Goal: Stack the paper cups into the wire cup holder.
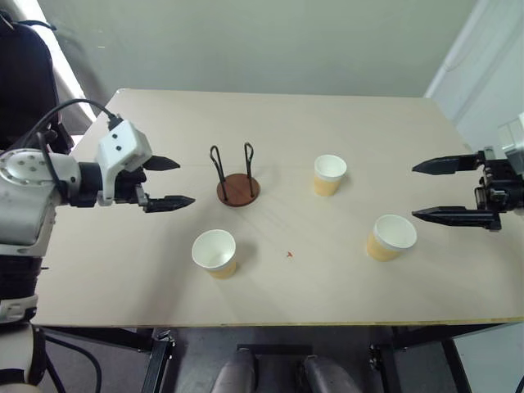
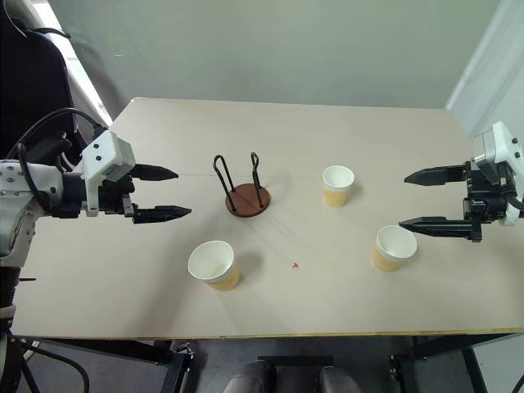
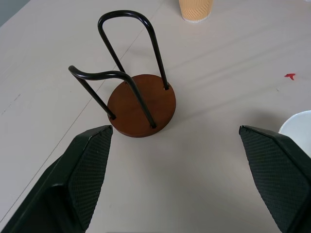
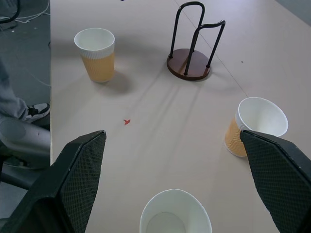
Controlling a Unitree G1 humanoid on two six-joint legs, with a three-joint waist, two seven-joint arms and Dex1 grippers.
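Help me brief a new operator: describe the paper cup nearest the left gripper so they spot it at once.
Start at the table, then find the wire cup holder near its middle. The cup stands just in front of the holder, toward the robot's left. The other two cups stand on the holder's right side.

A pale beige table (image 1: 344, 123) is seen against a plain grey-green wall (image 1: 270, 41). A small red speck (image 1: 289, 255) is noted on the tabletop near its front edge. Beyond the table's front edge, a person's grey trouser leg and dark shoe (image 4: 34, 112) are seen on the floor.
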